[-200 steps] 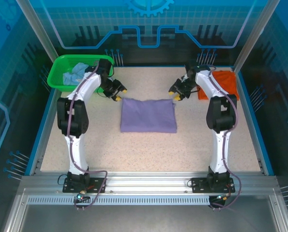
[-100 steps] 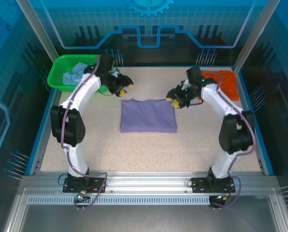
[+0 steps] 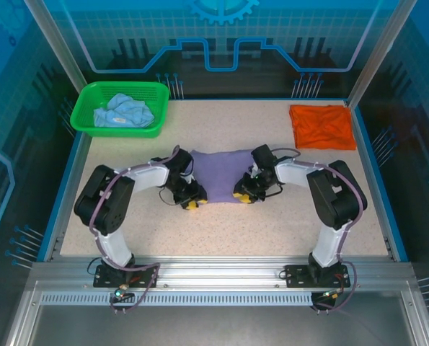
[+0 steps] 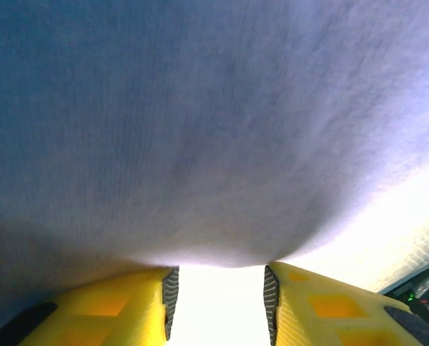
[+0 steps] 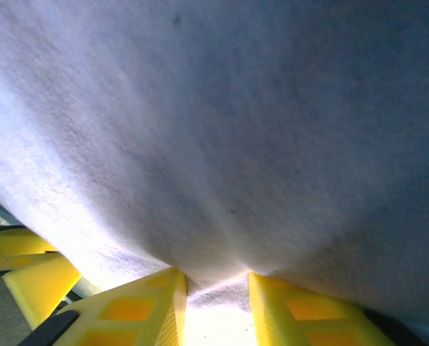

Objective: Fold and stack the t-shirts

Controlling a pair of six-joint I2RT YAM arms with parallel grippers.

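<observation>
Mid-fold on purple shirt (image 3: 219, 171), lying nearly flat at table (image 3: 286, 223) centre. At near-right corner with right gripper (image 3: 241, 196), jaws part open, not yet closed on cloth; at near-left corner with left gripper (image 3: 192, 203), jaws part open, grip impossible to tell. Next, probably: lift both corners evenly, carry far. Speckled table; orange shirt (image 3: 322, 125) far right, blue shirt (image 3: 124, 112) in basket (image 3: 83, 117) far left.

Lavender shirt (image 3: 221, 173): soft matt cloth (finely knitted).

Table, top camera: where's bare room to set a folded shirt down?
Free: the far strip between green basket and orange shirt; the table strip nearer than the purple shirt. Crowded: the middle, left gripper and right gripper at that shirt's corners.
</observation>
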